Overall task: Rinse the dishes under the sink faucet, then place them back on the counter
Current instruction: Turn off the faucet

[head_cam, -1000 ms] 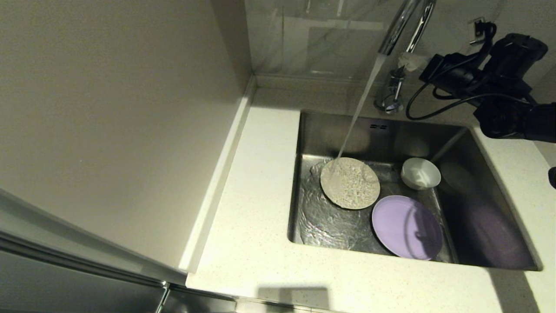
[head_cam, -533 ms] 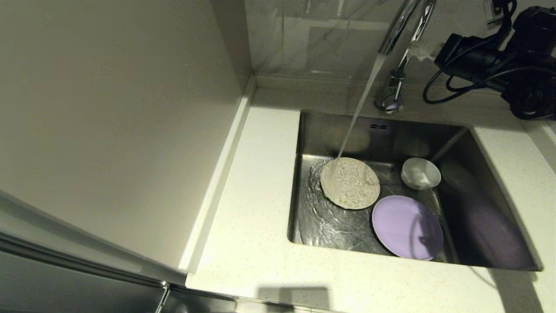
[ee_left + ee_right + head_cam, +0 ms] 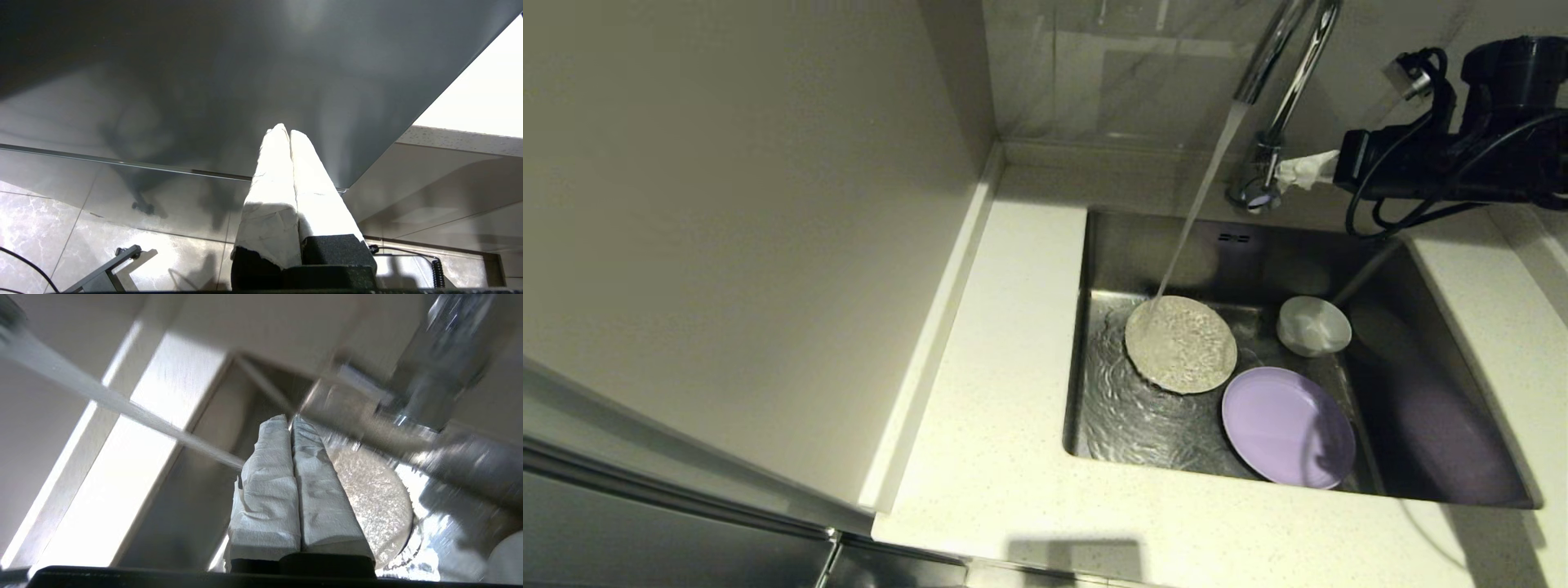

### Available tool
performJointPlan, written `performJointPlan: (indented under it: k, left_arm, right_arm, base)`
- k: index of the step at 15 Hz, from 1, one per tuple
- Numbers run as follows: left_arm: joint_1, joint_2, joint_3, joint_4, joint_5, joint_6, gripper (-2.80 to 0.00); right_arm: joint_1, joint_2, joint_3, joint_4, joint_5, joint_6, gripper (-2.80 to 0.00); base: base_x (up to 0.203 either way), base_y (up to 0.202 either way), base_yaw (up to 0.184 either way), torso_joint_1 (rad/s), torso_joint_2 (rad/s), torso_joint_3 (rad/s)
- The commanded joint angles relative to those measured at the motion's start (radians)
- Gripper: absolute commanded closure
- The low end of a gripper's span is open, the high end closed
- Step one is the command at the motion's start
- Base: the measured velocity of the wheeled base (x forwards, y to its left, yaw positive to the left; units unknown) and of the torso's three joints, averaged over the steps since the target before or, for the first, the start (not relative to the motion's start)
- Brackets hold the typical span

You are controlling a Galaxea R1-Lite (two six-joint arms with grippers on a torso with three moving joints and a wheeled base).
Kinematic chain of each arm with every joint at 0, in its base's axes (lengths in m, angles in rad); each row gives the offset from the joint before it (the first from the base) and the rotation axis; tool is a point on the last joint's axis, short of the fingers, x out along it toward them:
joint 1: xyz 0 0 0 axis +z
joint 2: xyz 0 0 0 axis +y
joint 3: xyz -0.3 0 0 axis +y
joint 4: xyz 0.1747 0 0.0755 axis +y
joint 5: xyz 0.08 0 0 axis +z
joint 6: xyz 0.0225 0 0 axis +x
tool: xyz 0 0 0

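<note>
Water streams from the chrome faucet (image 3: 1286,49) onto the cream-beige plate (image 3: 1181,344), which lies flat in the steel sink (image 3: 1429,425). The lilac plate (image 3: 1287,426) lies at the sink's front and the small white bowl (image 3: 1313,326) stands behind it. My right gripper (image 3: 1294,171), its fingers wrapped in white paper, is shut and empty beside the faucet's lower stem, above the sink's back edge. In the right wrist view the gripper (image 3: 289,419) points at the stream and the cream-beige plate (image 3: 376,498). My left gripper (image 3: 284,130) is shut, away from the sink.
The off-white speckled counter (image 3: 1005,408) runs left of and in front of the sink, bounded by a wall panel (image 3: 727,229) on the left. A raised back edge (image 3: 1094,155) sits behind the faucet. Water ripples across the sink floor.
My right arm has dropped and swung back toward the faucet, so its fingertips now sit beside the faucet's stem. Water keeps running; the dishes have not moved.
</note>
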State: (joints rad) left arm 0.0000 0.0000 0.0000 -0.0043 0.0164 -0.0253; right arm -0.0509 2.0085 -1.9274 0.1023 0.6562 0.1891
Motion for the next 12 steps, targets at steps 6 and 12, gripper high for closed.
performJointPlan:
  k: [6, 12]
  left_arm:
    - [0.0, -0.003, 0.0, 0.0, 0.0, -0.001, 0.0]
    - [0.0, -0.004, 0.0, 0.0, 0.0, -0.001, 0.0]
  right_arm:
    - [0.022, 0.117, -0.057, -0.059, -0.029, 0.002, 0.0]
    - [0.015, 0.183, -0.064, -0.347, -0.058, 0.034, 0.0]
  base:
    - [0.0, 0.0, 0.0, 0.0, 0.0, 0.0]
    - [0.0, 0.0, 0.0, 0.0, 0.0, 0.0]
